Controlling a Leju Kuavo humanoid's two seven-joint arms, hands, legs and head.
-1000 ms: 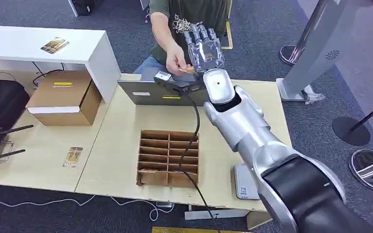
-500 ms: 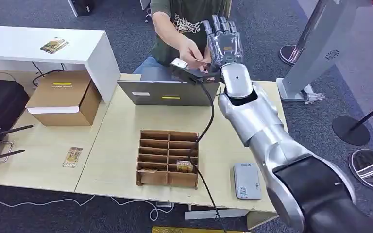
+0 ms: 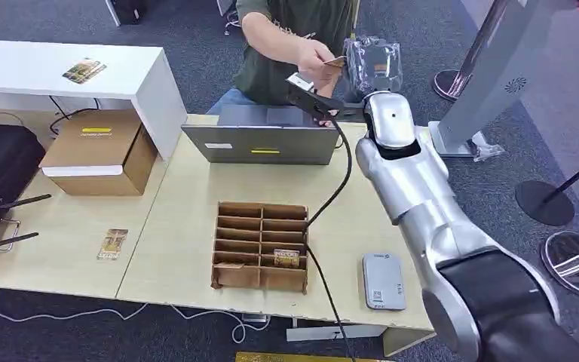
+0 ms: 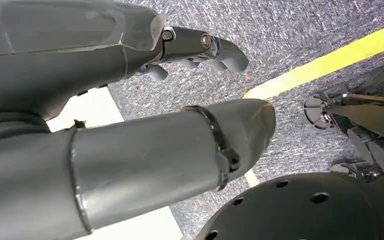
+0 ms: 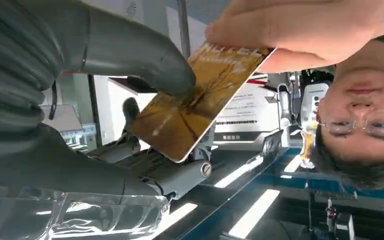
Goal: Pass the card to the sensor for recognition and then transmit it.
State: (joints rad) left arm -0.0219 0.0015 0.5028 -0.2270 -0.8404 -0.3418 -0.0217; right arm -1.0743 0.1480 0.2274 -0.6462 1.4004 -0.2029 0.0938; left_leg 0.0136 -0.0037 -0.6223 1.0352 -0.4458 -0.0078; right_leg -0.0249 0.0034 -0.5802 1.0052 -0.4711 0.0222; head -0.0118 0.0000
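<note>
High over the far edge of the table, my right hand [image 3: 373,64] holds up a golden-brown card [image 3: 335,61]. In the right wrist view the card [image 5: 200,100] is pinched between my thumb [image 5: 145,60] and the fingers under it. A person's hand [image 3: 318,54] grips the card's other end [image 5: 305,25]. The grey card sensor [image 3: 384,280] lies flat on the table near its front right edge, far below that hand. My left hand [image 4: 130,150] hangs over carpet with its fingers [image 4: 200,42] apart and nothing in it.
A cardboard divider box [image 3: 260,245] with a card [image 3: 286,258] in one cell stands mid-table. A grey laptop [image 3: 264,139] lies behind it. A black cable [image 3: 324,226] hangs from my right wrist across the table. A brown box [image 3: 98,151] and a loose card [image 3: 112,243] lie left.
My right hand has risen, moved right and closed on the card. The person's hand has followed it and stays on the card's other end.
</note>
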